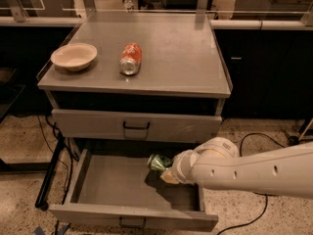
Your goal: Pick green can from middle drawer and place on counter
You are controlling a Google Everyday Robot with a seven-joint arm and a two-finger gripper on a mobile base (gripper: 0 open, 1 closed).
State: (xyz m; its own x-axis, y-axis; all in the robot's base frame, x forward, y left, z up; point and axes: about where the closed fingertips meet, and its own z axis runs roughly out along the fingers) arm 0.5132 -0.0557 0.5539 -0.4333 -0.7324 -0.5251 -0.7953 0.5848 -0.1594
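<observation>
The gripper point(167, 174) — in the middle drawer point(131, 215) — hides part of the green can point(156, 162).

Cans: two. One green can point(158, 163), gripped by the hand point(166, 170) just above the floor of the open middle drawer point(112, 187). One orange-red can point(130, 59), lying on its side on the desk point(186, 48).

Bowls: one pale bowl point(74, 56), on the left of the desk.

Drawers: two. The open middle drawer, and one shut upper drawer front point(88, 125) above it.

Loop handles: two, dark, one on each drawer front.

Desks: one.

Arms: one white arm point(254, 173), reaching in from the right.

Hands: one, at the arm's tip, inside the open drawer.

Floor cables point(254, 137): at least two; exact count unclear.
</observation>
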